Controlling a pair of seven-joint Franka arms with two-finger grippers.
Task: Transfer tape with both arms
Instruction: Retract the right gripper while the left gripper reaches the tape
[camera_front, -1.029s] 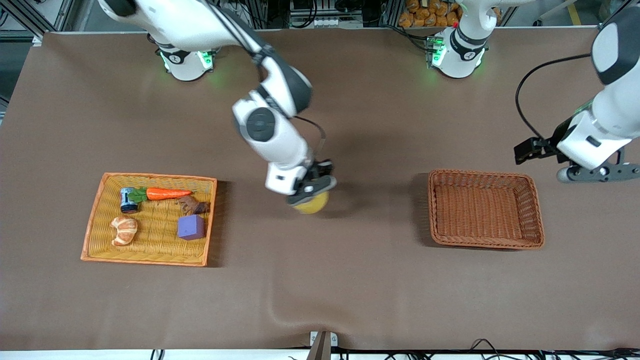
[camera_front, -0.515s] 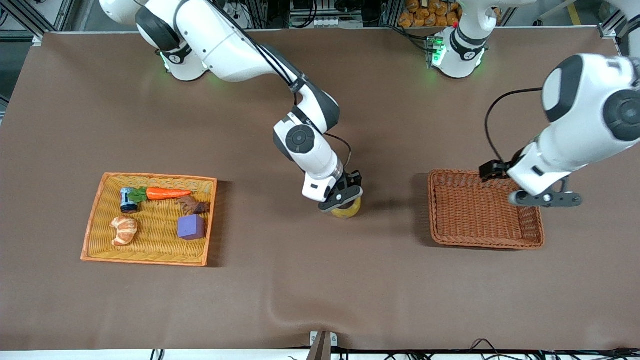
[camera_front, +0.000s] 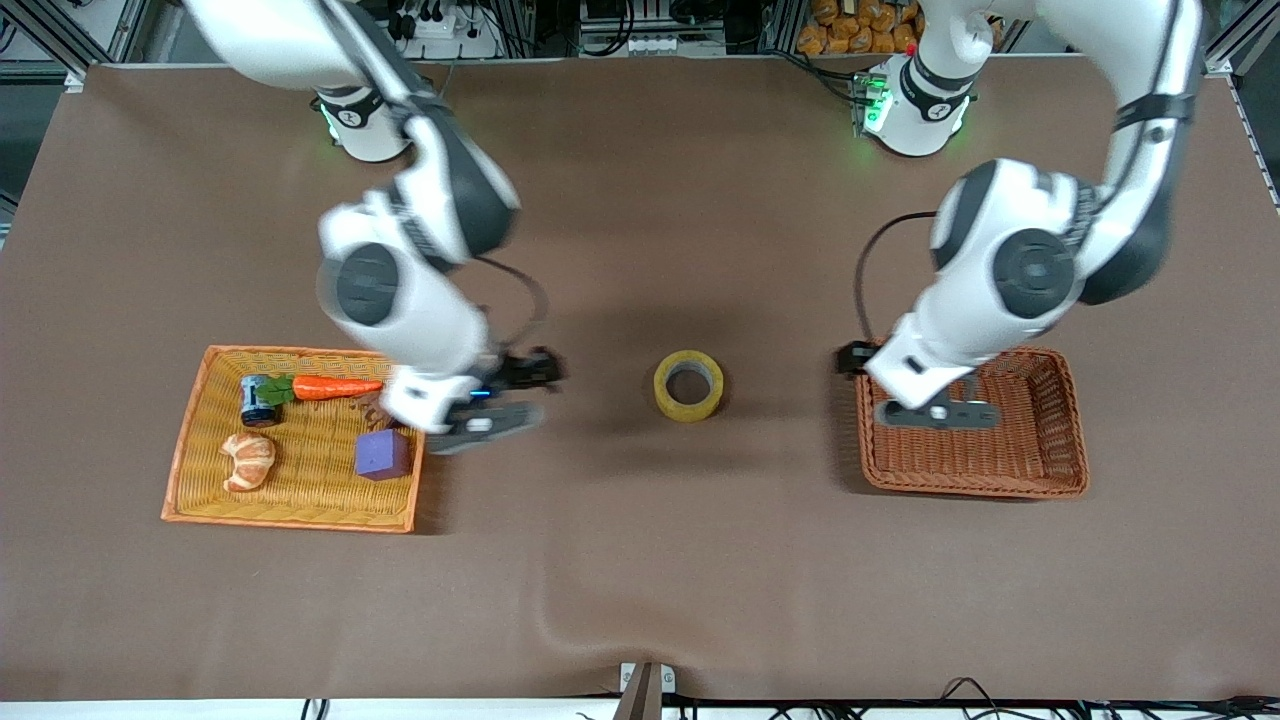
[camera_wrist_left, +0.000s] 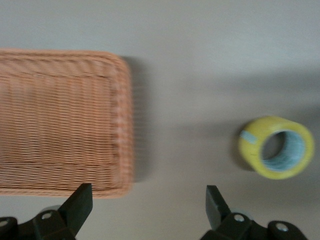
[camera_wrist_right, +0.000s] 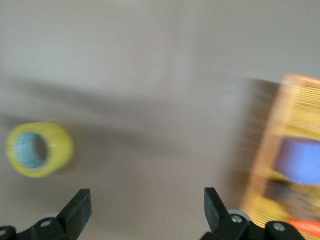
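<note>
The tape (camera_front: 688, 385), a yellowish roll with a grey core, lies flat on the brown table midway between the two baskets, and nothing holds it. My right gripper (camera_front: 487, 420) is open and empty, above the table beside the orange tray's edge, apart from the tape. My left gripper (camera_front: 940, 414) is open and empty over the brown basket's (camera_front: 1075, 420) end nearest the tape. The tape shows in the left wrist view (camera_wrist_left: 276, 147) off to one side of the open left gripper (camera_wrist_left: 147, 200), and in the right wrist view (camera_wrist_right: 40, 149) off to one side of the open right gripper (camera_wrist_right: 145, 200).
The orange tray (camera_front: 190, 440) toward the right arm's end holds a carrot (camera_front: 335, 387), a croissant (camera_front: 248, 460), a purple cube (camera_front: 382, 455) and a small jar (camera_front: 258, 400). The brown basket has nothing in it.
My right gripper set the tape down in the table's middle, let go and drew back toward the orange tray. My left gripper moved across the brown basket toward the tape.
</note>
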